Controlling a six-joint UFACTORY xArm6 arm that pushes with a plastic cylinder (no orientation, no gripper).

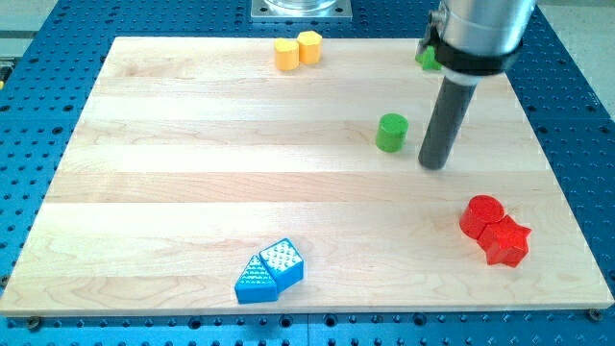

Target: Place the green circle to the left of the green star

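The green circle stands on the wooden board right of centre, in the upper half. My tip rests on the board just to the circle's right and slightly lower, a small gap apart. The green star is near the view's top right, mostly hidden behind the arm's body; only a small green piece shows. It lies above and to the right of the circle.
Two yellow blocks sit touching at the top centre edge. A red circle and a red star touch at the lower right. Two blue blocks touch near the bottom edge, left of centre.
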